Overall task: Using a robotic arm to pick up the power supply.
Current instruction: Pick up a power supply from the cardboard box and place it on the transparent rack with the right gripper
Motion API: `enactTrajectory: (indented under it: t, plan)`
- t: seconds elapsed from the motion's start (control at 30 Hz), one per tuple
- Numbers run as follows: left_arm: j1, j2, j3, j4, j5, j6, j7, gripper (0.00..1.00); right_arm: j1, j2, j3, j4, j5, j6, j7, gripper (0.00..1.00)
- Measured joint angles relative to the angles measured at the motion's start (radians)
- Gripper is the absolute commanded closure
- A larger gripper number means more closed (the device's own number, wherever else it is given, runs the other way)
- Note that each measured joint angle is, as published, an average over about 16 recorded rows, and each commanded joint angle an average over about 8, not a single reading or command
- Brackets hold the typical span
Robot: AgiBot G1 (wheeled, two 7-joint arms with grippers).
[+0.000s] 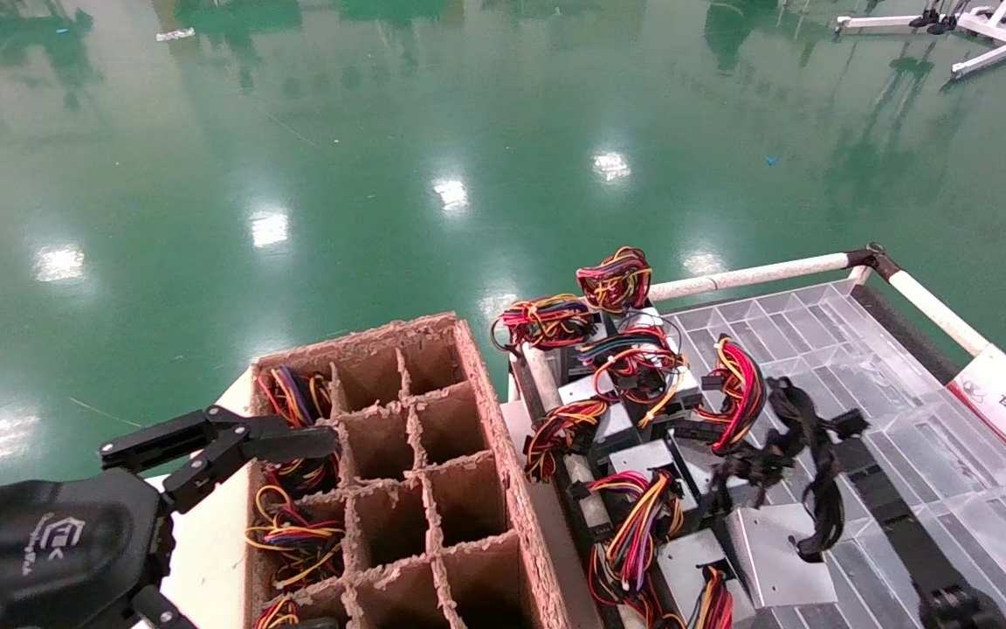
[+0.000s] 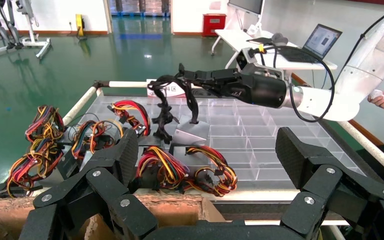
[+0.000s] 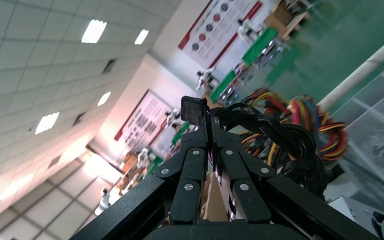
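Observation:
The power supply (image 1: 774, 555), a plain grey metal box, hangs tilted just above the clear tray by its black cable bundle (image 1: 804, 454). My right gripper (image 1: 826, 441) is shut on those cables near their top. The left wrist view shows the same grip: the right gripper (image 2: 182, 77) pinches the black cables (image 2: 162, 107) and the grey box (image 2: 187, 136) dangles below. In the right wrist view the right gripper (image 3: 207, 122) is closed with the black cables (image 3: 280, 135) bunched at its tips. My left gripper (image 1: 320, 533) (image 2: 207, 150) stands open over the cardboard box, holding nothing.
A cardboard box with divider cells (image 1: 433, 454) holds coloured wire bundles in its left column. Several grey units with red and yellow wires (image 1: 634, 384) crowd the left side of the clear compartment tray (image 1: 905, 411). A white rail (image 1: 747, 278) borders it. A laptop (image 2: 322, 40) stands behind.

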Motion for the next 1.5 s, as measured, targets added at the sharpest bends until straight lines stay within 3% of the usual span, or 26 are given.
enactTrajectory:
  t: [0.77, 1.5]
  plan:
    - [0.000, 0.000, 0.000, 0.000, 0.000, 0.000, 0.000, 0.00, -0.122, -0.024, 0.004, -0.082, 0.064, -0.136, 0.017, 1.00]
    - [0.000, 0.000, 0.000, 0.000, 0.000, 0.000, 0.000, 0.00, -0.172, -0.040, 0.020, -0.069, 0.071, -0.182, -0.010, 1.00]
